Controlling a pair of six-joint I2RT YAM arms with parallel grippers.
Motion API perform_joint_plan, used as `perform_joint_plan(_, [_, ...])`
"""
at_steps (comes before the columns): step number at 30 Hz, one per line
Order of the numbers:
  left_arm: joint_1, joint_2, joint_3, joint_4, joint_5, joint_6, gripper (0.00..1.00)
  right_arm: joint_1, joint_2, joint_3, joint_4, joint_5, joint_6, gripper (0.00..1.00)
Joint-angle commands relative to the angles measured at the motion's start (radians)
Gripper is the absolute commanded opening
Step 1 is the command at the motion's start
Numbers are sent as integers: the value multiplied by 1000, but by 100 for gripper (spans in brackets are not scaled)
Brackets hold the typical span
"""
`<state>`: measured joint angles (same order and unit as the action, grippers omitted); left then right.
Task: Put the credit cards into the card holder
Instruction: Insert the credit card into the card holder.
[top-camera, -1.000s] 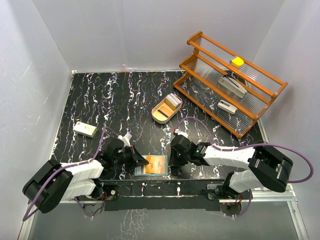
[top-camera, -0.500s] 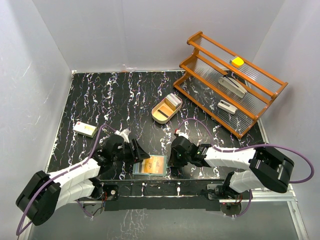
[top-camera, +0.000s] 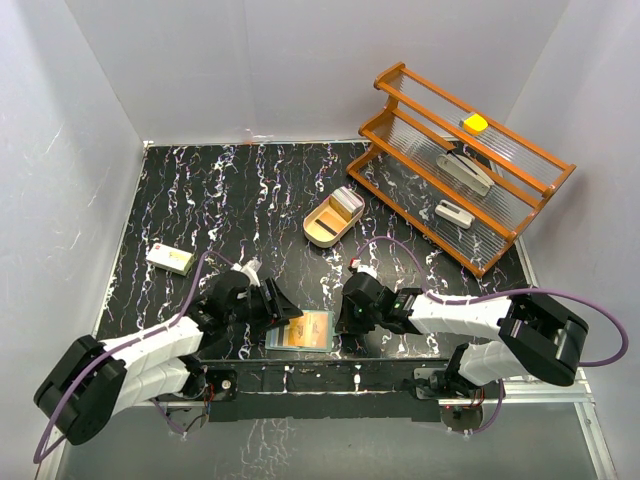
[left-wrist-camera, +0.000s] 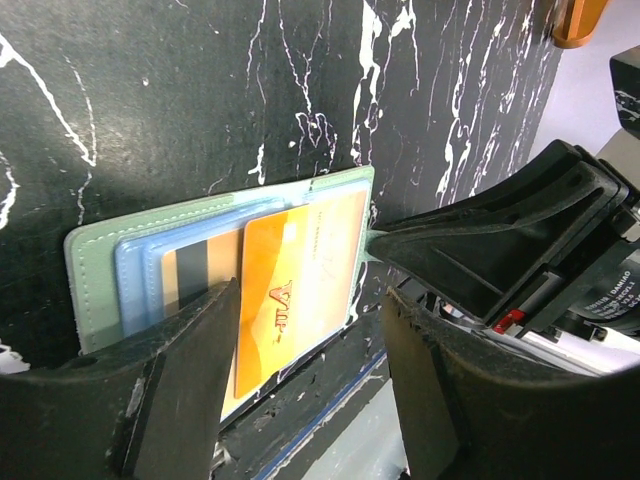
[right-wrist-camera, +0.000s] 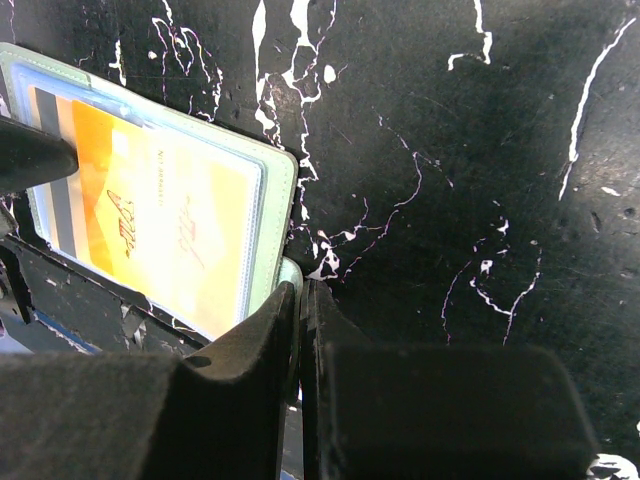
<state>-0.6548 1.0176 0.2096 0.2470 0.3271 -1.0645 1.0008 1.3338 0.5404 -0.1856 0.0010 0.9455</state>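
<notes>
credit cards (left-wrist-camera: 300, 280) in card holder (left-wrist-camera: 92, 270), tray (top-camera: 312, 222) behind

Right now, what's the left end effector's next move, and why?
Probably nudge the orange plastic card deeper into the teal-green bifold card holder: it sticks out, the open left end effector straddles it, and the right end effector pinches the holder's edge.

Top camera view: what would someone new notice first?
A bright orange card in a green wallet at the table's near edge, the left tool open over it and the right tool pinching the wallet's edge. Then the orange rack at the far right.
</notes>
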Motion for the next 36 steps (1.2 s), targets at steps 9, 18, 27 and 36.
perform_joint_plan(9, [-67, 119, -42, 163, -1, -88, 58, 9, -4, 0, 31, 5, 15, 1])
perform_joint_plan(18, [-142, 179, -5, 261, -17, -152, 58, 10, -5, -17, 54, 6, 28, 1])
perform_joint_plan(27, [-172, 167, 66, 190, -47, -120, 59, 10, -25, -16, 31, 55, 30, 0])
perform_joint_plan(36, [-166, 48, 163, -174, -138, 6, 62, 9, -92, 86, -150, 200, -49, 13])
